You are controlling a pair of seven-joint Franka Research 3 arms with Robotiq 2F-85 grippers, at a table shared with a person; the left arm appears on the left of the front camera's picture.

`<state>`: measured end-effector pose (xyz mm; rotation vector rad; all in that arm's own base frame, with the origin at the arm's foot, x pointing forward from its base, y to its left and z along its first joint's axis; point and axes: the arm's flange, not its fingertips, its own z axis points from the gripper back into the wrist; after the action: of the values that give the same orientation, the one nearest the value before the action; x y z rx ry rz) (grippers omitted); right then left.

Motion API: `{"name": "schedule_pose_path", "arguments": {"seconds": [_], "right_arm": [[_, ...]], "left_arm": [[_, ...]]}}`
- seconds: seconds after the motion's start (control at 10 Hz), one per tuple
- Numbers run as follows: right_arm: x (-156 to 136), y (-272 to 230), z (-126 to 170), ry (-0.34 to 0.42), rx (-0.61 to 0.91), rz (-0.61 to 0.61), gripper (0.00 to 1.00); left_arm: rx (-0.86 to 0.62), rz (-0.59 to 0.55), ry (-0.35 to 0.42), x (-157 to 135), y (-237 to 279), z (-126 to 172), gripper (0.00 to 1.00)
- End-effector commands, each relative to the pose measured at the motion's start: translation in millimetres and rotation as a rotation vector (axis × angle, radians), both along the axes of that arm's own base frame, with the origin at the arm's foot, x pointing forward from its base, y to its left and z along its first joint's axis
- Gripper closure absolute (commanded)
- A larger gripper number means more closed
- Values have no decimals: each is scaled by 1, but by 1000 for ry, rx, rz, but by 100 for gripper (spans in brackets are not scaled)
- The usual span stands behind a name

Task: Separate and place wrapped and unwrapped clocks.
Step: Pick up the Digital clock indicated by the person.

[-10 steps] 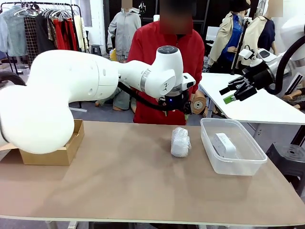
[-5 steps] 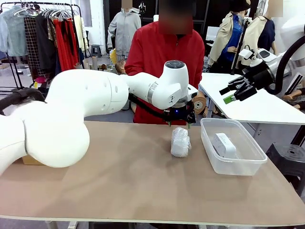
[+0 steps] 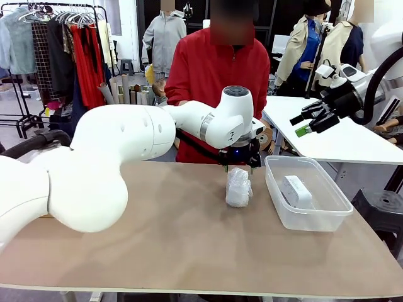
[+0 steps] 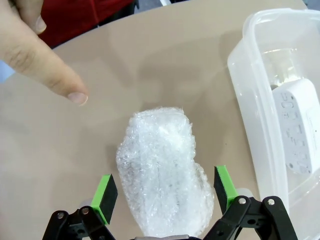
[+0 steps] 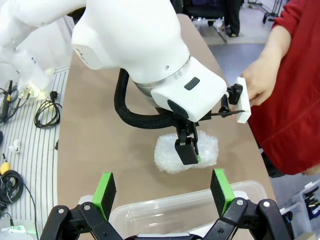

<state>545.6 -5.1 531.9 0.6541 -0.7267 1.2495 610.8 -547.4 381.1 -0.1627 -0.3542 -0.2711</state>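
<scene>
Nearest the front camera, the left arm (image 3: pixel 94 170) had swung in across the surface (image 3: pixel 157 251) and lowered over the preceding second. Its left hand (image 4: pixel 165 192) had dropped from above the bubble-wrap bundle (image 4: pixel 162 170) until its fingertips were near the top of it. The jaws stood wide apart, one green pad on each side of the bundle. Both pads were just clear of the wrap and nothing was gripped. In my judgement the hand had still to go lower before closing on the bundle, so this wrapped item remained unsorted. The bundle lay on the surface a little right of centre, unmoved throughout the descent. Just beside it to the right stood the clear plastic tub (image 3: pixel 315 217), which held the bare white clock lying flat inside. That suggests the unwrapped item was already placed. The right hand (image 5: pixel 163 190) hung raised at the right side, well apart from the work, with its jaws spread and empty. A finger (image 4: pixel 55 70) of the person (image 3: pixel 217 69) pointed down near the bundle's far end without touching it. The person stood at the far edge in a red top. The surface was plain tan and otherwise bare where visible. Beyond it were a white table (image 3: pixel 340 138) at right and a clothes rack (image 3: pixel 63 38) at far left.
</scene>
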Motion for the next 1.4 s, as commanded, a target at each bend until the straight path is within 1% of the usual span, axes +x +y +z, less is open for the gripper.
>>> {"name": "schedule_pose_path", "arguments": {"seconds": [0.0,0.2,0.4,0.8,1.3], "right_arm": [[0,1,2,-4,1,1,0],[0,1,2,-4,1,1,0],[0,1,2,-4,1,1,0],[0,1,2,-4,1,1,0],[0,1,2,-4,1,1,0]], "left_arm": [[15,116,-1,12,-20,6,0],[26,135,13,12,-24,4,0],[26,142,40,15,-23,-6,0],[33,90,78,20,-21,-18,0],[18,60,115,26,-18,-32,0]]}}
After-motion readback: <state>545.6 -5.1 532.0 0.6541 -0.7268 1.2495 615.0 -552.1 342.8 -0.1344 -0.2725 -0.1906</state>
